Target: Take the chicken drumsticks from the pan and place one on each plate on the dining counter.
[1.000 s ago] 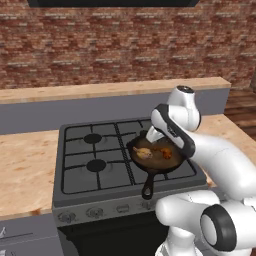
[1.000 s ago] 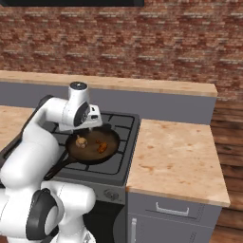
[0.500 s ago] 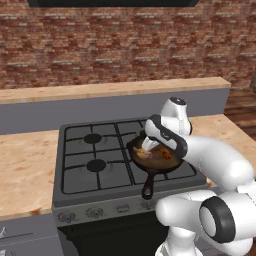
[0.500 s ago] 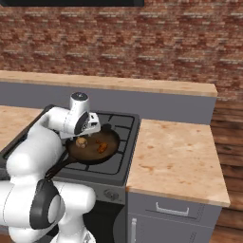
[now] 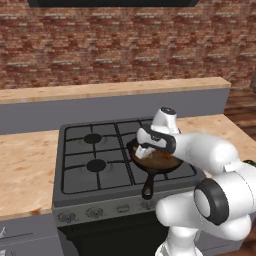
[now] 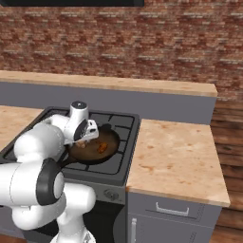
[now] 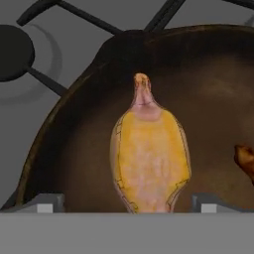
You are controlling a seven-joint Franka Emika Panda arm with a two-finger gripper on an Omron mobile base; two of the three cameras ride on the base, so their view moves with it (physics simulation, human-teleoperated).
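On the gas stove [image 6: 118, 156], the pan [image 6: 107, 152] sits at its front right burner. In the hand view, one drumstick [image 7: 149, 158] lies mid-pan, the other drumstick [image 7: 245, 161] at its 3 o'clock.

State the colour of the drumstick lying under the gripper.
Pale golden-yellow drumstick with a pinkish bone end, clearest in the hand view.

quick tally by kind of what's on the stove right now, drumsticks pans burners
Chicken drumsticks: 2, a pale golden-tan lumpy drumstick and an orange-brown drumstick, both lying in the pan
Pans: 1, a round black cast-iron skillet with a brownish inside and a long handle
Uncovered round black gas burners: 2, a rear burner and a front burner
Total: 5
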